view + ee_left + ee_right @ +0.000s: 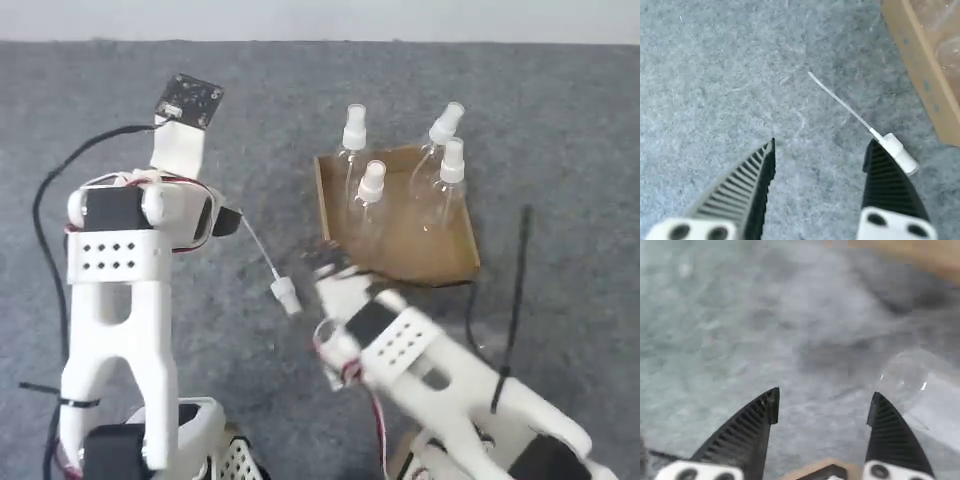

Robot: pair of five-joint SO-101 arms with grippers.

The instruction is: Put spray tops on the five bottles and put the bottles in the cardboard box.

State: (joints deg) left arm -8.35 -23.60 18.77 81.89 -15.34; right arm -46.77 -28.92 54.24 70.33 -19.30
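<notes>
A loose white spray top (898,153) with a long thin dip tube lies flat on the grey carpet, also seen from above (285,295). My left gripper (821,144) is open well above the carpet, in its view one finger close beside the spray top's head and nothing between the fingers. In the high view it (228,222) sits by the tube's far end. My right gripper (825,392) is open low over the carpet, with a clear uncapped bottle (910,382) lying just outside one finger. Several capped bottles (372,185) stand upright in the cardboard box (420,255).
The box's brown wall (920,65) lies close to the spray top. In the high view my right gripper (325,268) is blurred, just in front of the box's near corner. Black cables trail on the carpet at the left and right (515,290).
</notes>
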